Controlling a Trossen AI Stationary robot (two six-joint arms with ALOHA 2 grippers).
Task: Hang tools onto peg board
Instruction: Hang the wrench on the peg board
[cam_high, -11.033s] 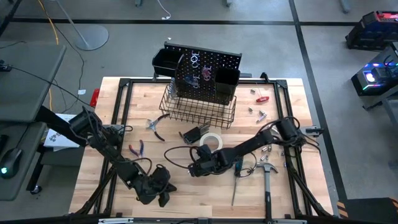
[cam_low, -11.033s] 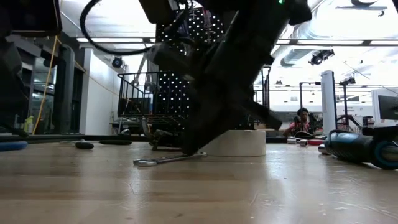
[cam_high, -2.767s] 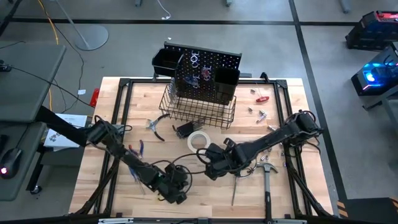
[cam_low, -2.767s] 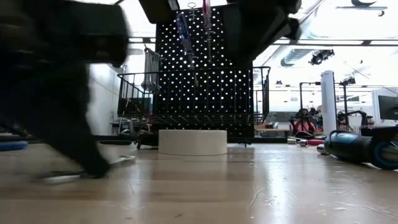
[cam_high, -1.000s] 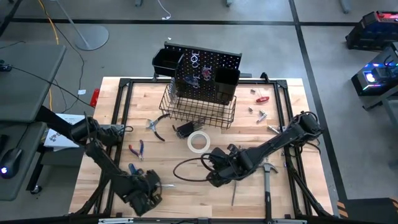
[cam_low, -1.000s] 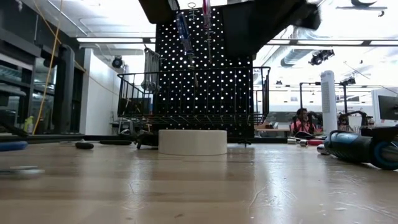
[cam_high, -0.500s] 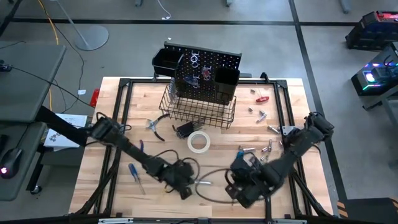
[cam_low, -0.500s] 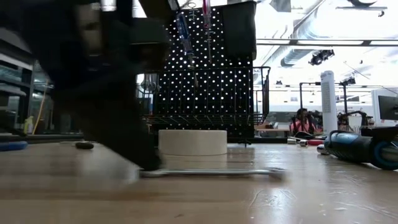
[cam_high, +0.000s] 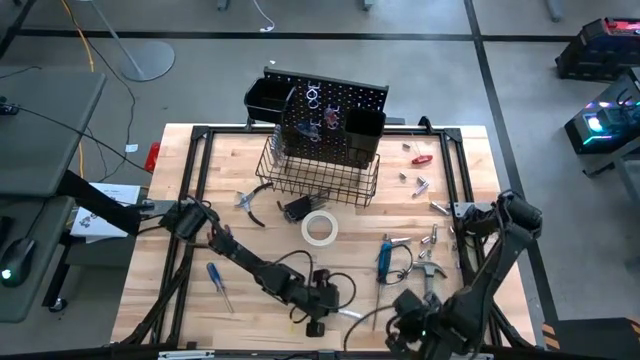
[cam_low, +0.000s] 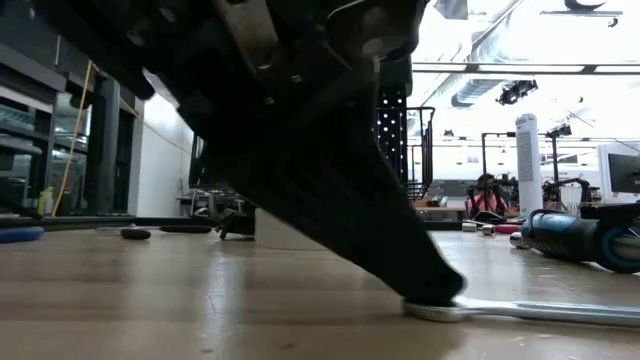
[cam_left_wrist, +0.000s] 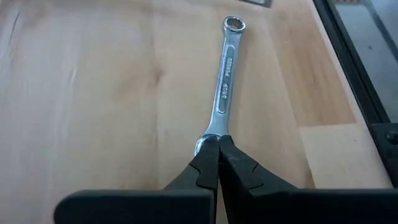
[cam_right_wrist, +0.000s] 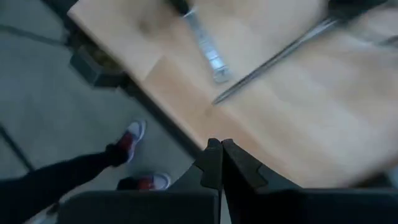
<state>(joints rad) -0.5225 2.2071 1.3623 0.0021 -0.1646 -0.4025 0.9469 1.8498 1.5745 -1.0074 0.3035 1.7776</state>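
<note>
Left gripper, fingers pressed together, touches one end of a silver wrench lying flat on the table near its front edge; bare wood lies around it. Right gripper, also clenched and empty, hangs just inside the table's front edge. Peg board stands at the back.

The peg board stood at the table's far edge, a basket before it. The tape roll lay in front of the basket, pliers to its left. A screwdriver lay near the left edge. The left gripper sat at the near middle, touching a wrench on the table. The right gripper hung just inside the near edge, right of it. Small tools lay at the right.
</note>
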